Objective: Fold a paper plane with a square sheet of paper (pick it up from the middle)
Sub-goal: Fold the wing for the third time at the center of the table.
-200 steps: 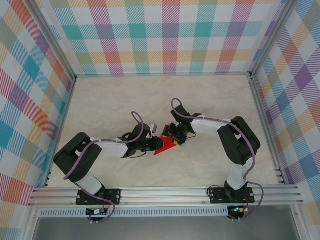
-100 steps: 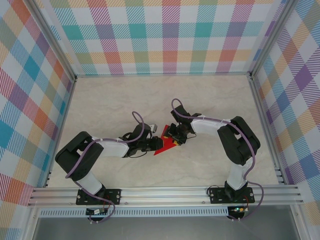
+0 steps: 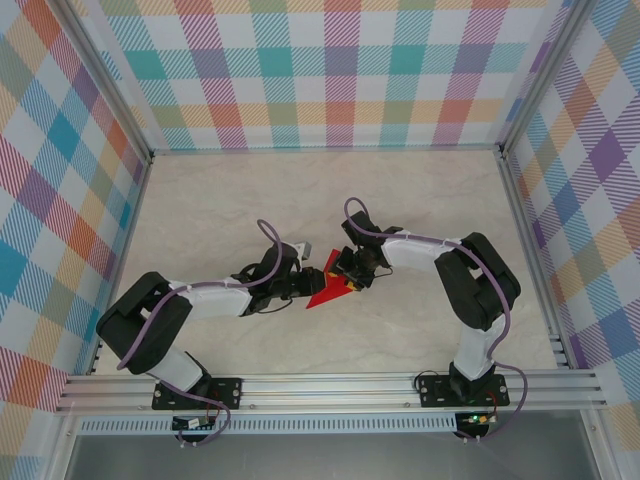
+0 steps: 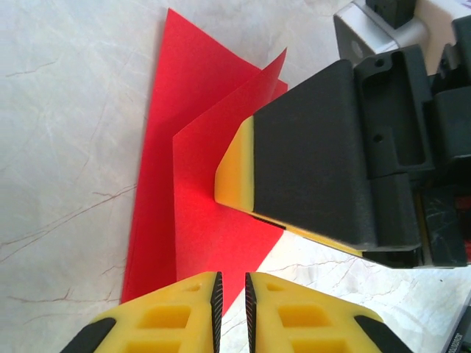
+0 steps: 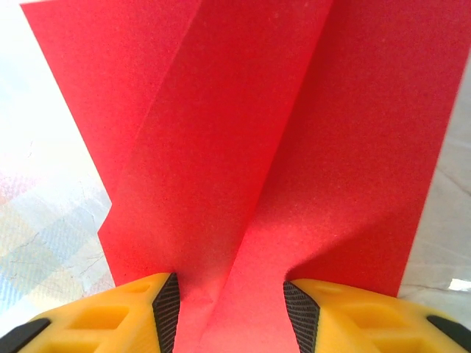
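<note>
From above, the square sheet of paper (image 3: 325, 293), already creased into a triangle, lies mid-table between the left gripper (image 3: 301, 284) and the right gripper (image 3: 347, 277). Left wrist: jaws almost together at its corner, grip unclear. Right wrist: jaws apart astride a raised fold. Likely next, pinching that crease flat.

Plain bright red paper (image 4: 184, 191); yellow fingers (image 4: 169, 323) with black ribbed pads (image 4: 216, 301) on left gripper (image 4: 230, 298) and right gripper (image 5: 228, 309); cream marbled table (image 3: 220, 200); pastel plaid walls (image 3: 330, 70) of teal, pink, orange, purple from nine to three o'clock
</note>
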Tool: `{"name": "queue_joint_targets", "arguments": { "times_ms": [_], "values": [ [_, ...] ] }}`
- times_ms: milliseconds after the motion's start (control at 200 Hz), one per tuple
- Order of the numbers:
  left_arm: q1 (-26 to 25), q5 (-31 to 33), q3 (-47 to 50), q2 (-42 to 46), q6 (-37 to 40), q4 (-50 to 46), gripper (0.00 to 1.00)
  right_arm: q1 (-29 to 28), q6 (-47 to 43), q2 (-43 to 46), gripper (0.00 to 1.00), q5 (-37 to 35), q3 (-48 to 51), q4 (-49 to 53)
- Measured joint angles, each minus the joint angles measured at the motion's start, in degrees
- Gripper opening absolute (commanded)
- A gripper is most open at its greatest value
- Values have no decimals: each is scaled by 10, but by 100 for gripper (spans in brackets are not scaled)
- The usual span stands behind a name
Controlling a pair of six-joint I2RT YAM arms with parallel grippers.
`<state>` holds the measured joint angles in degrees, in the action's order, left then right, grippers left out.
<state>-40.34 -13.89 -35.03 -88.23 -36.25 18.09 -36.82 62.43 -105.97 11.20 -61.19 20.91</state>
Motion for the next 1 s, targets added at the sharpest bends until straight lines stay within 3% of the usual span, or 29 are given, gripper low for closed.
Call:
{"name": "queue_joint_targets", "arguments": {
  "times_ms": [1000],
  "values": [
    [0, 4, -15, -55, -2, -14, 12, 0, 15, -1, 46, -3, 1, 4]
  ]
}}
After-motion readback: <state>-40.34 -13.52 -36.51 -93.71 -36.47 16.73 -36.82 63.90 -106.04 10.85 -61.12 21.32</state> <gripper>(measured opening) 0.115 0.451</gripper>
